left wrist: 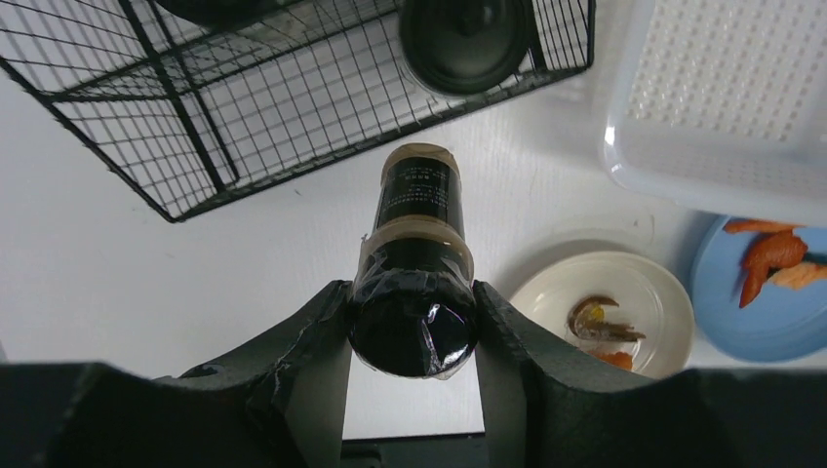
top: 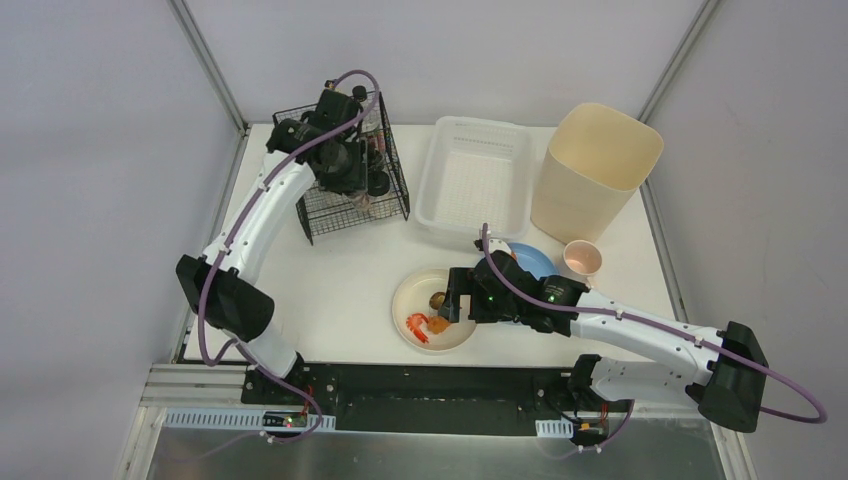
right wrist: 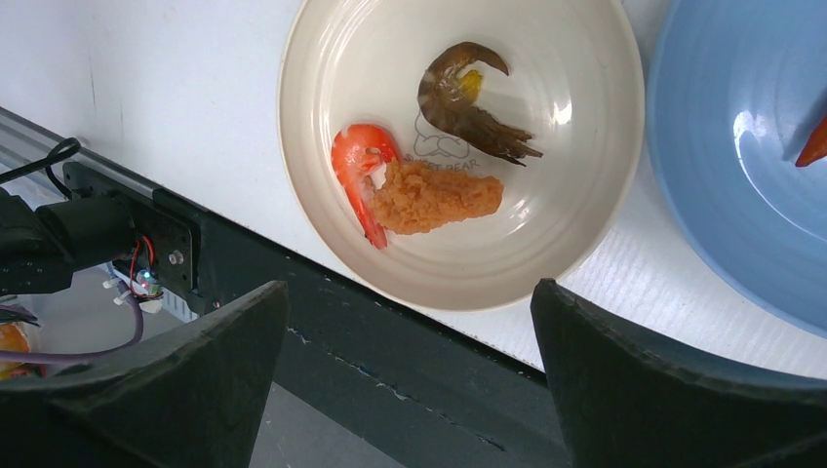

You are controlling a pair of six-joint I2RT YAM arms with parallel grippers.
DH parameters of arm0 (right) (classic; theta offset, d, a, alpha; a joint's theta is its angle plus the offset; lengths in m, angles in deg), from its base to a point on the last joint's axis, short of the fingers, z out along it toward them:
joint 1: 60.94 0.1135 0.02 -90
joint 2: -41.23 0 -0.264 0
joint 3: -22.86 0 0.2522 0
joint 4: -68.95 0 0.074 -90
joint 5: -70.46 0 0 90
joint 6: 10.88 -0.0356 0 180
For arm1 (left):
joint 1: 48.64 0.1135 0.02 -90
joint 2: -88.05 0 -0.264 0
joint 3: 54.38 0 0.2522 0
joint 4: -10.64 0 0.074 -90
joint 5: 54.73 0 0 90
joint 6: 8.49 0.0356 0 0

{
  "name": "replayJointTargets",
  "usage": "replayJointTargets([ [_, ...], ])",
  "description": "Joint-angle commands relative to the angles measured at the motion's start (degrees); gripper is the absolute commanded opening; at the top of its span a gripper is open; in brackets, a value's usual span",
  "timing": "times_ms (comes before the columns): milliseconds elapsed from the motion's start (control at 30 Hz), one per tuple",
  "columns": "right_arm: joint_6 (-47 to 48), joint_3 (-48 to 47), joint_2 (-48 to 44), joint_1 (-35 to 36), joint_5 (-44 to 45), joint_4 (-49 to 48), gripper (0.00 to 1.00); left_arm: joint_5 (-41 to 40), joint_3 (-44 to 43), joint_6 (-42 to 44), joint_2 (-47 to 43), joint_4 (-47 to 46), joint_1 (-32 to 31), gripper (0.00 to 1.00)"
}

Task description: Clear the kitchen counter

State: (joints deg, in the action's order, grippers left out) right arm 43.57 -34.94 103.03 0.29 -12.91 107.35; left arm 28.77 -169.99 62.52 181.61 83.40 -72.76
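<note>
The white kitchen counter [top: 330, 280] carries dishes and baskets. My left gripper [left wrist: 413, 302] is shut on a dark bottle [left wrist: 419, 205] with a tan collar and a black label. It holds the bottle in the air by the black wire basket [top: 395, 205], and in the top view the left gripper [top: 352, 165] hangs over that basket. My right gripper [right wrist: 410, 292] stands open above the near rim of a cream plate [right wrist: 312, 58], with nothing between its fingers. On the plate lie a red shrimp [right wrist: 356, 161], a fried piece [right wrist: 434, 195] and a brown shrimp tail [right wrist: 468, 107].
A dark round item [left wrist: 466, 39] sits inside the wire basket [left wrist: 244, 117]. A white slotted basket [top: 470, 180] and a tall beige bin [top: 597, 170] stand at the back. A blue plate [top: 535, 258] with orange scraps and a pink cup [top: 583, 258] lie right of the cream plate.
</note>
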Motion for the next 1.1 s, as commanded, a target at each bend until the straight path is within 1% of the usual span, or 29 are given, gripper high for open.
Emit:
replayJointTargets([
  [0, -0.5, -0.4, -1.2, 0.4, 0.1, -1.2, 0.99, -1.3, -6.1, 2.2, 2.6, 3.5, 4.1, 0.0],
  [167, -0.5, -0.4, -1.4, 0.3, 0.2, -1.0, 0.99, 0.1, -10.4, 2.5, 6.1, 4.5, 7.9, 0.0],
  [433, -0.4, -0.4, -1.4, 0.4, 0.3, -0.7, 0.99, 1.4, -10.0, 2.4, 10.8, 4.4, 11.2, 0.0],
  [867, -0.8, 0.3, -1.7, 0.3, 0.5, -0.9, 0.99, 1.8, -6.6, 1.5, 15.3, 2.0, 12.4, 0.0],
  [1067, -1.2, 0.9, -2.1, 0.3, 0.5, -1.0, 0.99, 1.7, -4.9, 1.1, 16.6, 1.2, 12.4, 0.04],
])
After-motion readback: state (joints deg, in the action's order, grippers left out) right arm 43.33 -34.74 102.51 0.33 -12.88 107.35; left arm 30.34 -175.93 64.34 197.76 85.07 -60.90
